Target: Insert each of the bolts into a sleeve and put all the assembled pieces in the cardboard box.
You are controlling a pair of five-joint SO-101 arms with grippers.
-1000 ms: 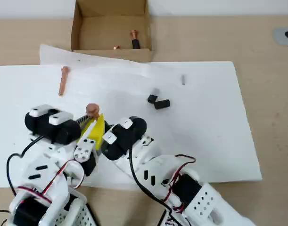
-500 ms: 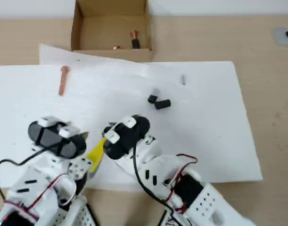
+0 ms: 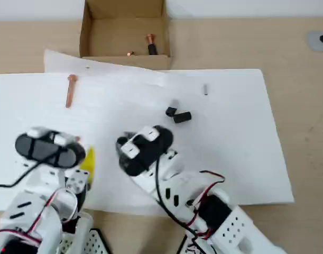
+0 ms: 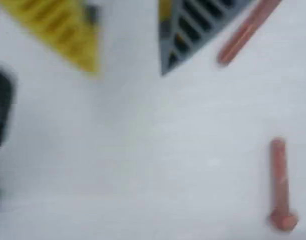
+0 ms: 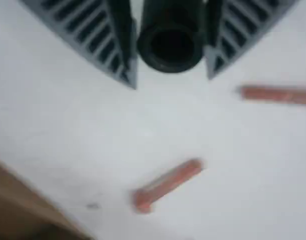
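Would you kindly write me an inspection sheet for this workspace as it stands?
Surface: white paper sheets over a wooden table.
Job's things: open cardboard box holding a sleeved copper bolt; two loose copper bolts; two loose black cylindrical sleeves.
Clutter: small grey object.
Grippers: left gripper open; right gripper shut on a black sleeve.
Cables: red and black wires on the arms.
Surroundings: grey disc on the table.

A cardboard box (image 3: 90,32) stands at the far edge of the table (image 3: 301,100), behind a paper sheet (image 3: 230,143), with an assembled piece (image 3: 151,45) inside near its right wall. On the sheet, two bolts lie on the left and two sleeves (image 3: 178,115) lie together near the centre. The left arm (image 3: 45,149) and right arm (image 3: 146,149) sit at the near edge, with a third sleeve (image 5: 171,42) between the fingers of the right gripper (image 5: 170,80).
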